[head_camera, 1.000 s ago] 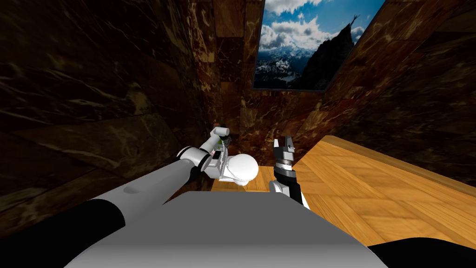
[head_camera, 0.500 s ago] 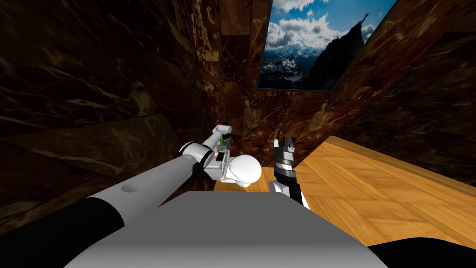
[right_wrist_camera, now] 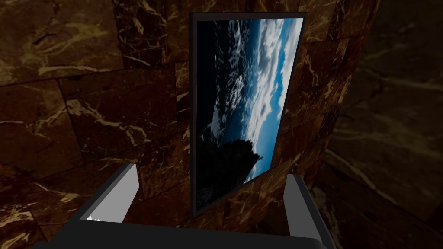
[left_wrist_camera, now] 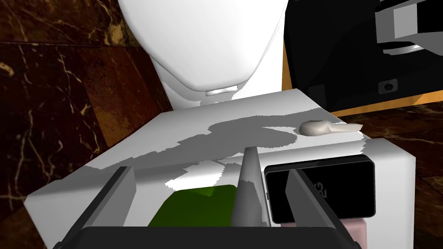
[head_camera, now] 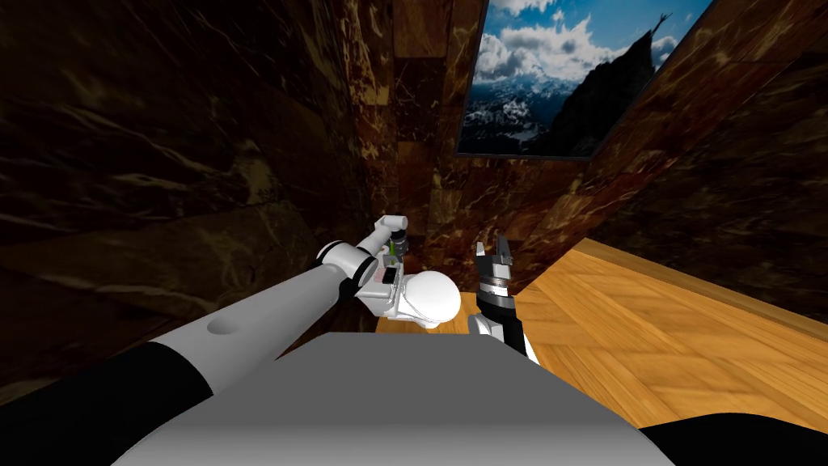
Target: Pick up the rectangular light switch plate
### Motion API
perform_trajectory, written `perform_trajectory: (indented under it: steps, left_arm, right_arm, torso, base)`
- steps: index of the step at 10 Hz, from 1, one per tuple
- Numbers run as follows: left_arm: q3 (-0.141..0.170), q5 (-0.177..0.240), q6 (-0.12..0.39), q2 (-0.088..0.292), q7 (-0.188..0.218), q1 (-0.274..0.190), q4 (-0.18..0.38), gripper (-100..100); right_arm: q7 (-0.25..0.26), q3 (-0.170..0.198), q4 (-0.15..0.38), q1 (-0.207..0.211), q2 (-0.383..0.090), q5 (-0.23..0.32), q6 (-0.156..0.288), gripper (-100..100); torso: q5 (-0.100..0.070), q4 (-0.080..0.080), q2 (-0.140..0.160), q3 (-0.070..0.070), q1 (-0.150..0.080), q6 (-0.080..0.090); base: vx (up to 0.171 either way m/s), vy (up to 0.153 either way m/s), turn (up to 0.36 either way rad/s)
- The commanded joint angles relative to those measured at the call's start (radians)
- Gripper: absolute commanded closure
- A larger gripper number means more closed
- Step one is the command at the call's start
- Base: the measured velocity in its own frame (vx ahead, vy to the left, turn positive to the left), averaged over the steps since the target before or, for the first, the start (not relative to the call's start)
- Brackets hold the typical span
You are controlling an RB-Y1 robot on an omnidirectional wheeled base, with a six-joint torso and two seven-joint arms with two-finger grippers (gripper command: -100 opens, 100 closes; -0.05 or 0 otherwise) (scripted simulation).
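Observation:
My left gripper [left_wrist_camera: 210, 173] hangs open just above a white toilet tank lid [left_wrist_camera: 194, 125]. A black rectangular plate [left_wrist_camera: 329, 190] lies flat on the lid, partly behind one finger and just outside the jaws. A pale pink block [left_wrist_camera: 352, 227] shows at its near edge. Between the fingers lie a flat green thing [left_wrist_camera: 194, 207] and a slim grey tapering thing [left_wrist_camera: 249, 181]. In the head view the left gripper [head_camera: 396, 243] is over the tank behind the white toilet [head_camera: 433, 295]. My right gripper [head_camera: 493, 249] stands open and upright beside the toilet, its fingers [right_wrist_camera: 123, 186] holding nothing.
A pale flush lever [left_wrist_camera: 326, 127] sits at the tank's far corner. Dark brown marble walls [head_camera: 202, 162] close in on the left and behind the toilet. Wooden floor [head_camera: 647, 324] stretches to the right. A framed mountain picture [head_camera: 558, 81] hangs on the back wall.
My head view has swung a little, so the framed picture and toilet sit further right. The left hand has stayed over the tank, and both grippers have stayed open.

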Motion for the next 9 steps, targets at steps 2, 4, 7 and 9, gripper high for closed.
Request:
perform_trajectory:
  steps: [2,4,7,9]
  left_arm:
    - [0.003,0.014,0.043,-0.025,0.013,-0.041,0.046,-100]
    - [0.007,0.029,0.079,-0.059,0.023,-0.079,0.09,-100]
    - [0.009,0.037,0.099,-0.087,0.029,-0.094,0.067,-100]
    - [0.009,0.037,0.099,-0.087,0.029,-0.1,0.116,-100]
  right_arm:
    - [0.0,0.0,0.0,0.0,0.0,0.0,0.0,0]
    - [0.0,0.0,0.0,0.0,0.0,0.0,0.0,0]
    - [0.0,0.0,0.0,0.0,0.0,0.0,0.0,0]
    - [0.0,0.0,0.0,0.0,0.0,0.0,0.0,0]
  torso:
    - [0.0,0.0,-0.001,0.0,0.002,0.0]
    - [0.0,0.0,0.001,0.0,0.001,0.0]
    - [0.0,0.0,0.0,0.0,0.0,0.0]
    - [-0.001,0.0,0.002,0.001,-0.004,0.0]
  base:
    - [0.058,0.116,0.01]
    - [0.048,0.098,0.019]
    - [0.042,0.08,0.011]
    - [0.008,0.011,-0.001]
